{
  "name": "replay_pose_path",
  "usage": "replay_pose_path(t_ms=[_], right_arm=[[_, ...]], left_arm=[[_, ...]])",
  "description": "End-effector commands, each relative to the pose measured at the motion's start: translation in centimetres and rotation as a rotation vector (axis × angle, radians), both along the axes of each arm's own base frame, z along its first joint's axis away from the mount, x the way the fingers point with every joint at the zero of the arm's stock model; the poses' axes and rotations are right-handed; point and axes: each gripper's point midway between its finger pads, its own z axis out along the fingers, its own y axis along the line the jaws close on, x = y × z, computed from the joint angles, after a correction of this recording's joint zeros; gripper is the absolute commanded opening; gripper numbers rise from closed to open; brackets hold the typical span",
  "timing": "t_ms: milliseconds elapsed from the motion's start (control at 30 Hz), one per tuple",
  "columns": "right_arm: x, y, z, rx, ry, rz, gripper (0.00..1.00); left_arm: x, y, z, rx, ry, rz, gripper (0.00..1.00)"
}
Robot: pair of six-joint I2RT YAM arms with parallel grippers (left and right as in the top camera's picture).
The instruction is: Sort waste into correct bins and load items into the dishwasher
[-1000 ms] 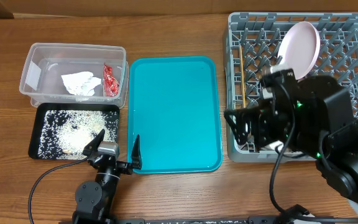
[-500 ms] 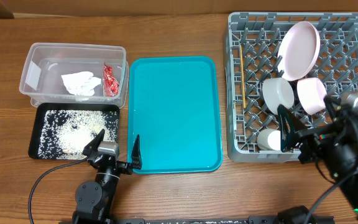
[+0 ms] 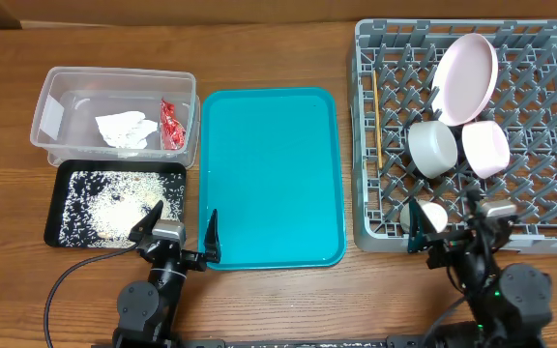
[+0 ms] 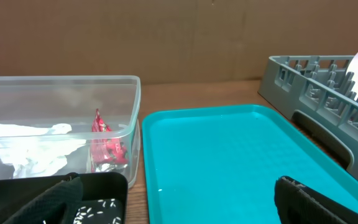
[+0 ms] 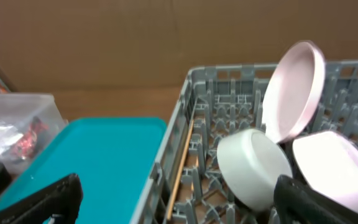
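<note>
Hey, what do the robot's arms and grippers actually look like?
The left arm and right arm are black with rounded joints. The left gripper and right gripper each have two black tapered fingers and a silver block. A black cable loops off the left arm.

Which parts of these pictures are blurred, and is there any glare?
Overhead view: sharp except for the motion-blurred right arm and gripper, and evenly lit, with only soft shadows inside the rack. Left wrist view: the dark fingers at the bottom edge are blurred, and the teal tray carries a faint sheen. Right wrist view: softer overall; the bowls and the fingers look out of focus.
</note>
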Motion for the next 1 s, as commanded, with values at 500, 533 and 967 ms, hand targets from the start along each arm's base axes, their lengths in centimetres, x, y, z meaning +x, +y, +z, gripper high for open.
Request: replay_pose_path(t_ms=[500,533,967], right_arm=[[1.8,-0.2,-6.2,0.017,-0.176,-0.021,1.0],[1.8,-0.2,-6.2,0.017,-0.177,-0.021,1.0],[1.8,-0.2,-6.2,0.017,-0.177,-0.021,1.0]], left_arm=[[0.0,0.1,0.0,-0.009,-0.005,0.004,1.0],[0.0,0.1,0.0,-0.009,-0.005,0.004,1.0],[0.0,0.1,0.0,-0.009,-0.005,0.004,1.0]])
